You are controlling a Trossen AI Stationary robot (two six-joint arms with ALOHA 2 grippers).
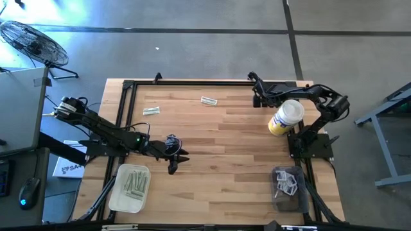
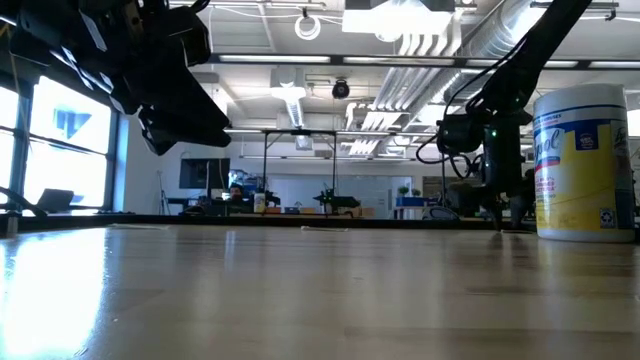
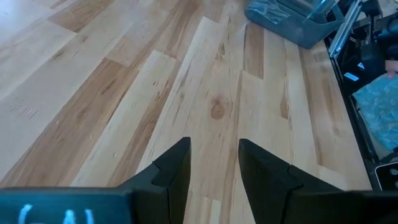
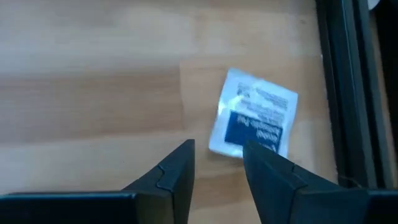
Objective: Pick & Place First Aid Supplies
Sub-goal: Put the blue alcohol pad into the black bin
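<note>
Packet (image 4: 254, 121) lay flat on the table (image 4: 93, 93) beside the yellow bottle (image 1: 285, 117), just past my parted, empty right fingers (image 4: 177, 171). It looked light and flimsy; I judged an edge pinch best.

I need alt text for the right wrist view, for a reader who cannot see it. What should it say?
A small white square packet with a dark blue label lies flat on the light wooden table, just ahead of the right gripper, whose two dark fingers stand apart with nothing between them. A dark frame rail runs along the table's edge beside the packet.
</note>
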